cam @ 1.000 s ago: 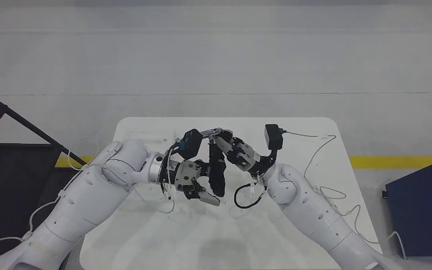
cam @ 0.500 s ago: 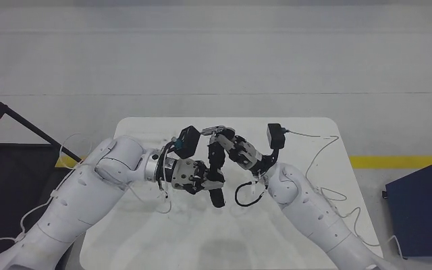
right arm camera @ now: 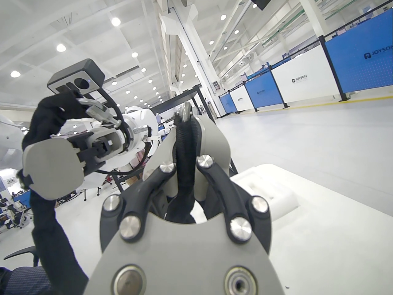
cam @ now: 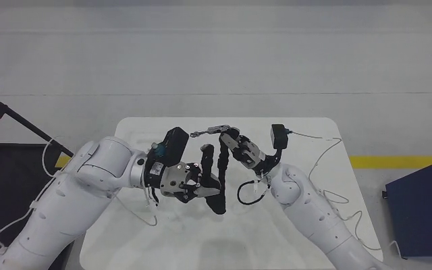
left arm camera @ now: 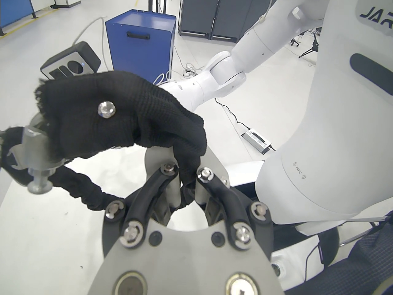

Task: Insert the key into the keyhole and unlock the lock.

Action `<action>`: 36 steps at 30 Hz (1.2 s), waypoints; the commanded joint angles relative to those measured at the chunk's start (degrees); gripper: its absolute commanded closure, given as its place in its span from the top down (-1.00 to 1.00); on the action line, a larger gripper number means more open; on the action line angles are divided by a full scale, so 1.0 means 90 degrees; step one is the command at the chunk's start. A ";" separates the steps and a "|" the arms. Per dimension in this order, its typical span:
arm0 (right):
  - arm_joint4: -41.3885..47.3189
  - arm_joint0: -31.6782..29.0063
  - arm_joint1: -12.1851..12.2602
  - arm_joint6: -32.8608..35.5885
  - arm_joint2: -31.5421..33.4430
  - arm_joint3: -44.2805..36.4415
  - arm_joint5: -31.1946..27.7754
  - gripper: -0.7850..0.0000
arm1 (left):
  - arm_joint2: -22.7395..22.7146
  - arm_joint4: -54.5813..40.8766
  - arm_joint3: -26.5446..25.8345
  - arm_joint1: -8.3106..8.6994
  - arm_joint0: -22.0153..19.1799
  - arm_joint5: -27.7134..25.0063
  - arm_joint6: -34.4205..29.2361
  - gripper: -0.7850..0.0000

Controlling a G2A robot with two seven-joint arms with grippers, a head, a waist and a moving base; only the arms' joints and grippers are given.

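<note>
the left gripper (cam: pixel 206 187) is pinched tight on the black knit sleeve of the lock (left arm camera: pixel 116 118), held up above the white table (cam: pixel 304 142). the lock's metal cylinder (left arm camera: pixel 35 151) sticks out of the sleeve beyond the fingers, and the rest of the sleeve hangs down towards the table. the right gripper (right arm camera: pixel 187 124) sits just beside it, fingers pressed together on a black strip, with the metal of the key (right arm camera: pixel 184 112) showing at their tips. whether the key touches the cylinder cannot be told.
</note>
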 commanded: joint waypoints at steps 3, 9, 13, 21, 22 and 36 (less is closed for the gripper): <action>-0.0066 -0.0127 0.0002 -0.0061 0.0165 0.0035 0.0013 -1.00 | -0.0223 0.0019 -0.0129 0.0066 0.0169 0.0000 -0.0022 -1.00; -0.0443 -0.0458 0.0053 -0.0135 0.0524 -0.0335 0.0186 -1.00 | -0.0412 -0.0137 0.0093 0.0194 0.0461 0.0000 -0.0111 -1.00; -0.0775 -0.0731 0.0118 0.0050 0.0794 -0.0656 0.0459 -1.00 | -0.0329 -0.0137 0.0414 0.0272 0.0576 0.0000 -0.0111 -1.00; -0.1122 -0.1209 0.0255 0.0600 0.1389 -0.1203 0.1052 -1.00 | 0.0281 -0.0371 0.1275 0.0325 0.0306 0.0062 -0.0173 -1.00; -0.1162 -0.1251 0.0266 0.0660 0.1439 -0.1252 0.1101 -1.00 | 0.0401 -0.0417 0.1335 0.0315 0.0221 0.0100 -0.0212 -1.00; -0.1819 -0.1706 0.0382 0.1277 0.2011 -0.1464 0.1913 -1.00 | 0.2458 -0.2529 0.2678 -0.0179 -0.1006 0.1365 -0.1476 -1.00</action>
